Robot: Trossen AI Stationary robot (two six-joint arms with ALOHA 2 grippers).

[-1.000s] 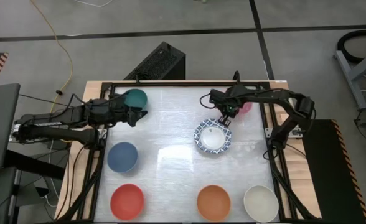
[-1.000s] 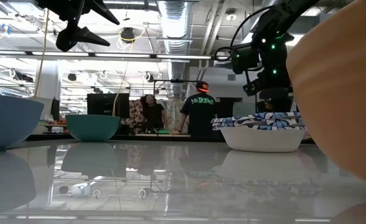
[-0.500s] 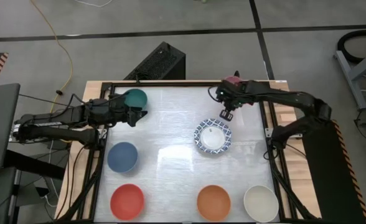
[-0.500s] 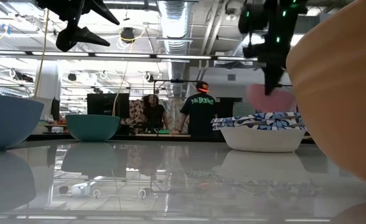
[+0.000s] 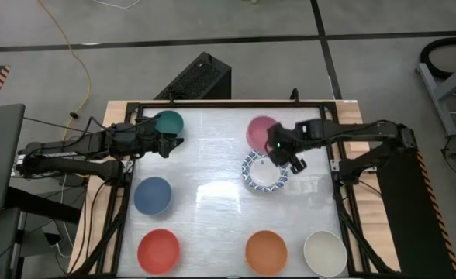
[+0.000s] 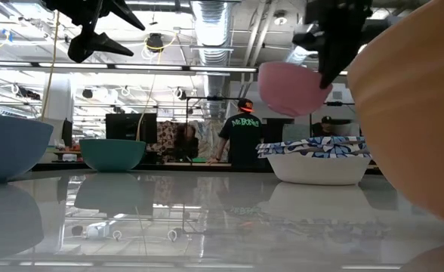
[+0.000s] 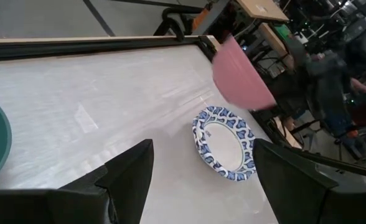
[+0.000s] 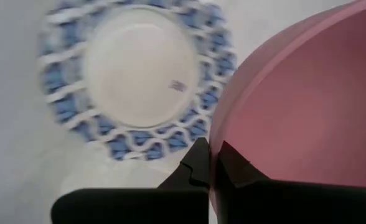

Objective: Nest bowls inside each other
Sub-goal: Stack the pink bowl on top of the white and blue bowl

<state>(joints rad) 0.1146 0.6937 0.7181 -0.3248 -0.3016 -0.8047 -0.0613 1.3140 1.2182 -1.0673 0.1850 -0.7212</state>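
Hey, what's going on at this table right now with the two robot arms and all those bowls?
The right gripper is shut on the rim of the pink bowl and holds it in the air, just beside and above the blue-and-white patterned bowl. The left gripper hangs open above the table next to the green bowl, holding nothing. The blue, red, orange and cream bowls sit apart on the table, not yet nested.

table: glossy, mirror-smooth | pink bowl: smooth, matt
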